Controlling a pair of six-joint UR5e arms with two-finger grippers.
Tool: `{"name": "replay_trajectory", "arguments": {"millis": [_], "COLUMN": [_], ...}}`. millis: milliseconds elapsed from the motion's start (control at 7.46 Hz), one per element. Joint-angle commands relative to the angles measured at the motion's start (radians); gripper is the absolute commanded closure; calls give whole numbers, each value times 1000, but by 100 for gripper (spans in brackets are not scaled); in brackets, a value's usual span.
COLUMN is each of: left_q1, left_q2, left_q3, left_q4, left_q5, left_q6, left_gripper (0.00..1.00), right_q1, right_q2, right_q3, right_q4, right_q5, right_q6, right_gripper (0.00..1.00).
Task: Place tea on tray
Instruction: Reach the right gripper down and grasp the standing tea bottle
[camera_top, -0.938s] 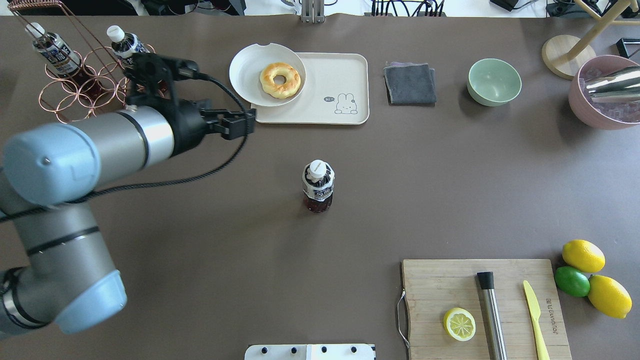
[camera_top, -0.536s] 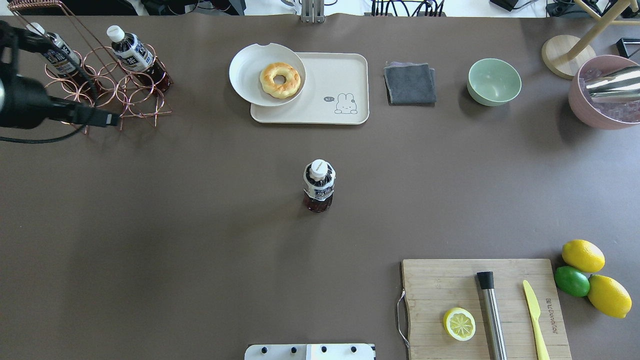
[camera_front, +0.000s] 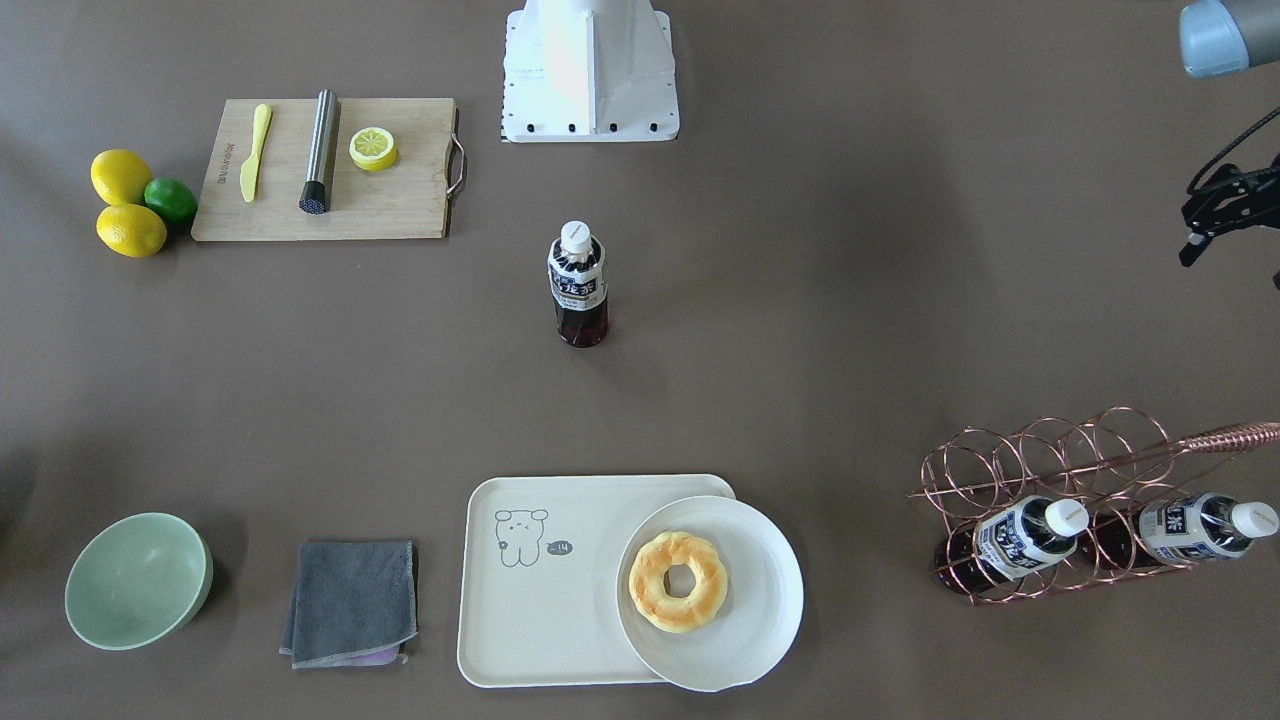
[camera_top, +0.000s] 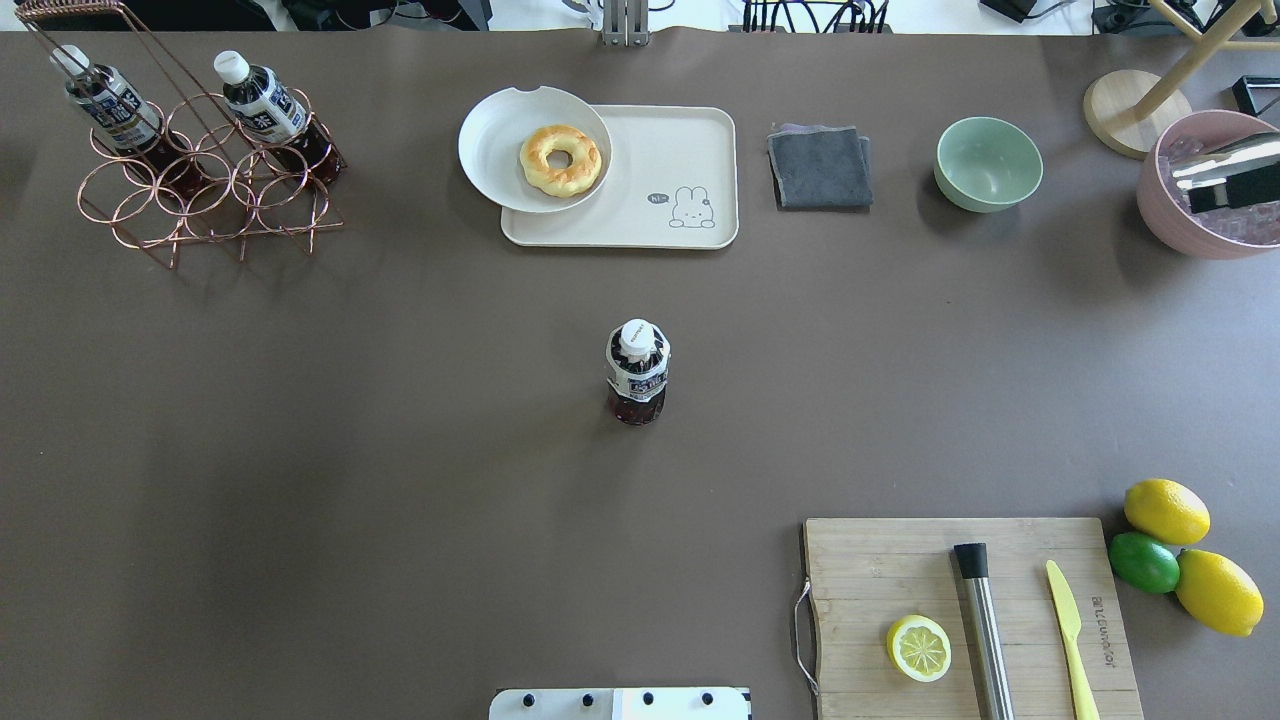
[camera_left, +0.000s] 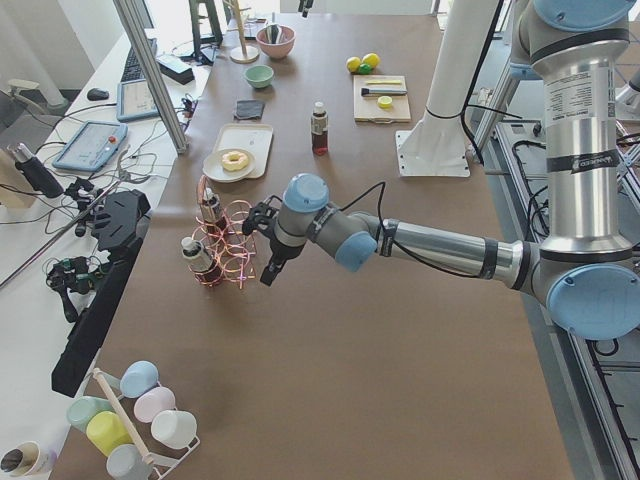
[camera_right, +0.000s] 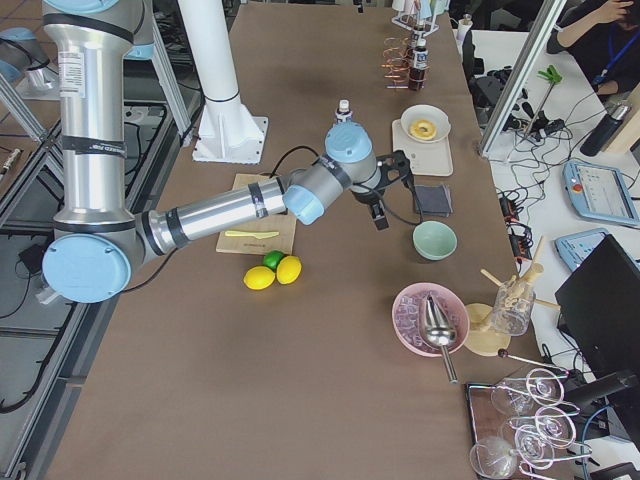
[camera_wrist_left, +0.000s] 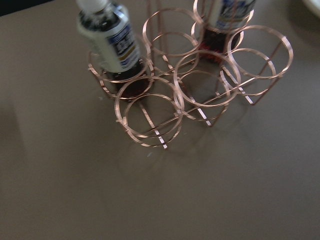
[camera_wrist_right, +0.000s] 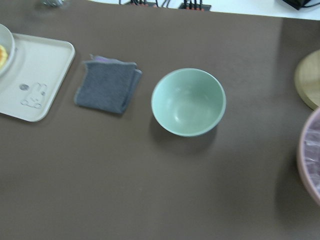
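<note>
Front view: tea (camera_front: 578, 285) upright on desk (camera_front: 850, 320), well apart from tray (camera_front: 545, 590), on its robot-base side. Left end effector (camera_front: 1215, 215) at frame edge, far from tray; cannot tell opening.
Right side view: right end effector (camera_right: 381, 208) aloft near tray; cannot tell opening.
Right wrist view: green bowl (camera_wrist_right: 188, 102) near tray, towel (camera_wrist_right: 107, 86) between.

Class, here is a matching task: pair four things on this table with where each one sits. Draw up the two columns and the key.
Things:
1. lone tea bottle
2. doughnut
3. lemon half
4. grey cloth

Places:
a. on the cutting board
b. between the tray and the green bowl
c. upright on the bare table, apart from the tray
d. on the white plate

Pairs: 1-c, 2-d, 3-a, 4-b
</note>
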Motion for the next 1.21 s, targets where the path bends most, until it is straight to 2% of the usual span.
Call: {"name": "replay_trajectory", "arguments": {"millis": [0,134,268,536,670,938,1072], "left_q1": [-108,-120,-120,-120,-120,-120,-120], "left_q2": [9,9,9,8,6,6,6], "left_q3": [183,210,224,241,246,246,248], "left_q4": [-21,-52,-55,-58,-57,-58,-58], "left_q5": [-3,-3,-3,-5,-5,-5,-5], "left_q6": [239,241,239,238,235,235,235], "left_gripper": [1,1,1,0,1,1,1], "right_q1": [-200,-304,-397,-597,-677,-794,-837], "right_q2": [223,311,421,706,771,787,834], "right_q3": [17,20,31,115,112,75,13], "right_q4": [72,58,-47,-540,-639,-657,-668], "right_q5": [-124,-228,-319,-540,-640,-790,-852], "right_q6": [348,434,507,548,586,631,667], "right_gripper": [0,0,1,1,1,1,1]}}
